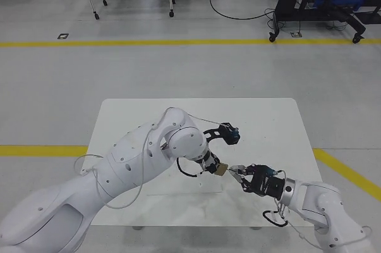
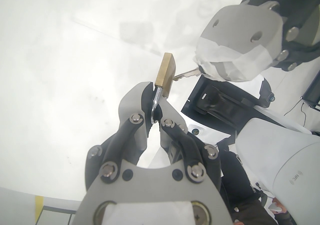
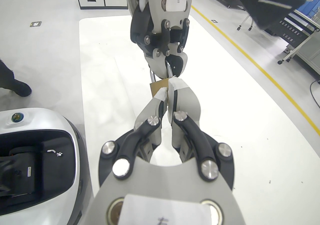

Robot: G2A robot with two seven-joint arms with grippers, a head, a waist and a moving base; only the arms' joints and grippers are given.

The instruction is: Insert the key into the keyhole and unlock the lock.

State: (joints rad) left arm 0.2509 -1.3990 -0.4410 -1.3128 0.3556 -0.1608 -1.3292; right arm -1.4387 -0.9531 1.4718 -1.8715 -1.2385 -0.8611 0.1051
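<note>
In the right claw (image 3: pixel 168 90), key (image 2: pixel 187 75) half-hidden

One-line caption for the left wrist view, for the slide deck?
Left gripper clamps the brass padlock by its shackle; right gripper holds the key, tip at the padlock's bottom face.

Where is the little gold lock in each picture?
Top view: lock between left claw and right claw, over the table.
Left wrist view: lock held by its shackle in the left claw, key tip at it.
Right wrist view: lock just beyond the right claw's tips.
Shared landmark: left claw pinching the shackle.
</note>
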